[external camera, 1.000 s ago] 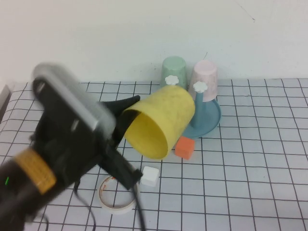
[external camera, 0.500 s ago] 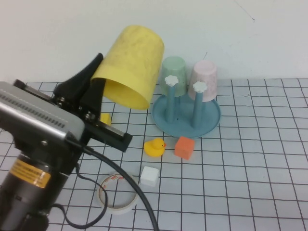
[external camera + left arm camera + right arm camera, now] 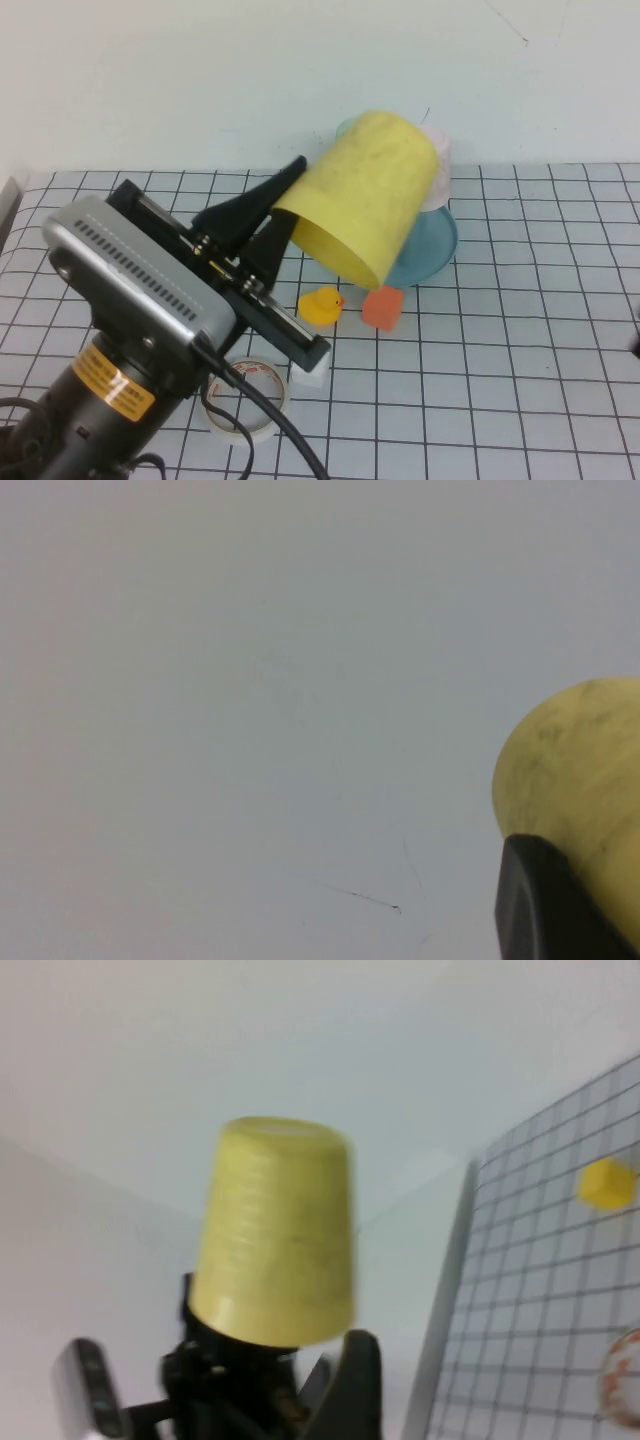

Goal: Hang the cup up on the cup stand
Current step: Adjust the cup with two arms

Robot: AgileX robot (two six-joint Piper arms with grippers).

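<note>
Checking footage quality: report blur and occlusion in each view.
High view: even light, sharp; left gripper, raised mid-table, jaws shut on the cup, which hides most of the cup stand. Left wrist view: blank wall, cup edge soft. Right wrist view: cup blurred; right gripper unseen.

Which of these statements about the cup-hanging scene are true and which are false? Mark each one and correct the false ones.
1. The left end effector grips the yellow cup. True.
2. The yellow cup rests on the table. False: it is held in the air, in front of the cup stand.
3. A rubber duck sits beside an orange cube. True.
4. The tape roll lies inside the cup stand. False: it lies on the grid mat.
</note>
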